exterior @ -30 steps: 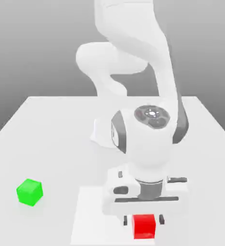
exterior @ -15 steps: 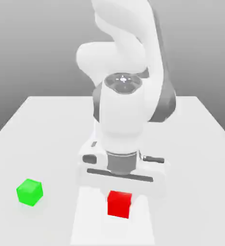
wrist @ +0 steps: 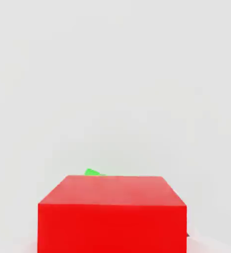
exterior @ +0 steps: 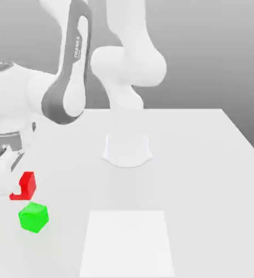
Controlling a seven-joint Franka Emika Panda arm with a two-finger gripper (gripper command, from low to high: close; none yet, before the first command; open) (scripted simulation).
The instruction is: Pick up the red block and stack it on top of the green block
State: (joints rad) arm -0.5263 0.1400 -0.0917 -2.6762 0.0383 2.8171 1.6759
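On the white table (exterior: 205,163) I count two blocks, one red and one green, and one arm with one gripper (exterior: 12,179). At the exterior view's left edge the red block (exterior: 25,185) hangs in the air, gripped between the fingers, just above and slightly to the left of the green block (exterior: 33,217), which rests on the table near the front; the two are close but apart. A pale square patch (exterior: 128,241) lies on the table further right. The hand view adds the close look: the red block (wrist: 112,212) is large, and a small green corner (wrist: 92,172) peeks from behind its edge.
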